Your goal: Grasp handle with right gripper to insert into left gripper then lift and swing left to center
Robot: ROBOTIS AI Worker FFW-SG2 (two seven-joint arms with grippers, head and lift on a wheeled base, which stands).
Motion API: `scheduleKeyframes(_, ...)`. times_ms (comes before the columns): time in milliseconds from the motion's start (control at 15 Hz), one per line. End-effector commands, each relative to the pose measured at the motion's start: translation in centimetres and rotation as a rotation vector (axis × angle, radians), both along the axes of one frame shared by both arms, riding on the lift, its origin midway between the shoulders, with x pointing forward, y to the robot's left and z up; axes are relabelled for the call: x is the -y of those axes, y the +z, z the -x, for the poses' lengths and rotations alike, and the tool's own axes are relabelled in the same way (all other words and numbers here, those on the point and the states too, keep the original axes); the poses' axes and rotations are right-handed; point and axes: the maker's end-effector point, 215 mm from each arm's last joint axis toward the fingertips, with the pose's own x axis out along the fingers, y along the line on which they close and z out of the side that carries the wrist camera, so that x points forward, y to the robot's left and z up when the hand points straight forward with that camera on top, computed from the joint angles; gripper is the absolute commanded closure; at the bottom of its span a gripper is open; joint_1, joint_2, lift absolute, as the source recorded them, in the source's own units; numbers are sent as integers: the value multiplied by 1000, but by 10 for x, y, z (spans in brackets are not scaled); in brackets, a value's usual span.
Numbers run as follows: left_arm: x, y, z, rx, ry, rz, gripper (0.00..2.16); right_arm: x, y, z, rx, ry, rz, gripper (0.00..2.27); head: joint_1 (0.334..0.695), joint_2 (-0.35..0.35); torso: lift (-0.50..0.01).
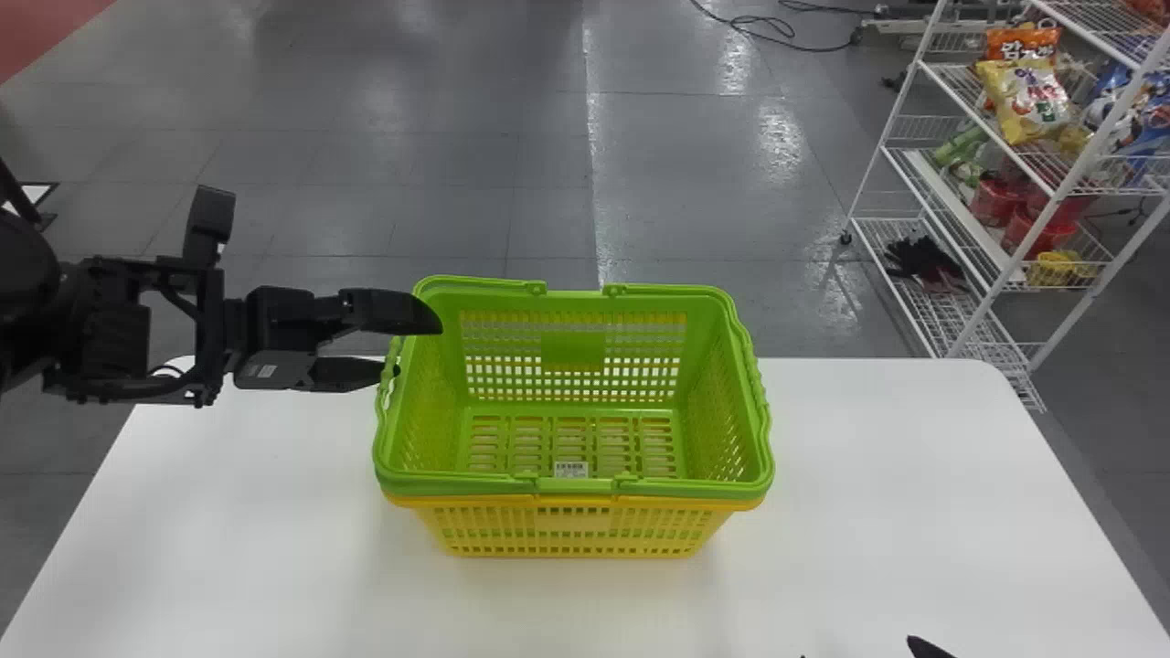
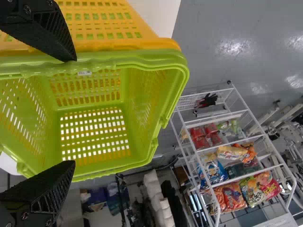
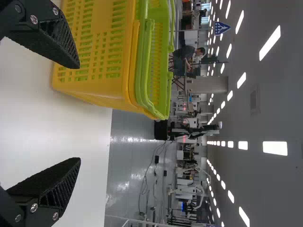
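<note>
From where I'm standing, in the head view, the green basket [image 1: 722, 384] is sitting inside the yellow basket [image 1: 571, 530] on the white table [image 1: 896, 493], both upright. The left handle [image 1: 574, 486] of the green basket is lying folded down along the left rim, and the right handle [image 1: 574, 291] is resting along the opposite one. The left gripper [image 1: 417, 347] is hanging at the basket's left side, its fingers parted; one fingertip is reaching in over the rim, the other is staying outside, near it, and I can't tell whether either is touching. Down at the bottom edge, to the right of the baskets, the right gripper [image 1: 859, 648] is just poking in with its tips. A wire rack [image 1: 983, 320] of snack bags is standing on the floor beyond the table, off to the right.

In the left wrist view, the left gripper [image 2: 75, 111] is showing its two black fingers spread wide, nothing between them but the view into the green basket.

In the right wrist view, the right gripper [image 3: 80, 113] is holding its fingers well apart and gripping nothing, with the baskets sitting ahead of it on the table and a handle lying along the green rim.
</note>
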Motion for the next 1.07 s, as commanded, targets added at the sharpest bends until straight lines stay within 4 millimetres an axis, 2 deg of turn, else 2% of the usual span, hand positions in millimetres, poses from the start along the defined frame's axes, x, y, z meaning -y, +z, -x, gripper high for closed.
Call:
scheduleKeyframes(0,4,10,4,9,-23,-4,39,0,2,-1,3,0,0,113,695,-44,-93)
scheduleKeyframes(133,9,19,4,26,-33,12,39,0,4,-2,7,-2,-1,113,695,-48,-93)
scheduleKeyframes(333,18,34,2,48,-49,40,39,9,19,-11,29,-18,9,124,695,-60,-93)
scheduleKeyframes(533,34,54,-1,75,-77,74,39,27,39,-28,44,-53,22,161,695,-82,-93)
scheduleKeyframes(733,45,61,-5,86,-97,69,39,45,52,-48,39,-79,46,221,695,-126,-93)
scheduleKeyframes(933,58,63,-4,87,-116,77,39,64,69,-73,58,-108,69,664,695,-154,-93)
scheduleKeyframes(1000,62,65,-4,89,-124,78,39,67,73,-80,60,-115,72,880,695,-163,-93)
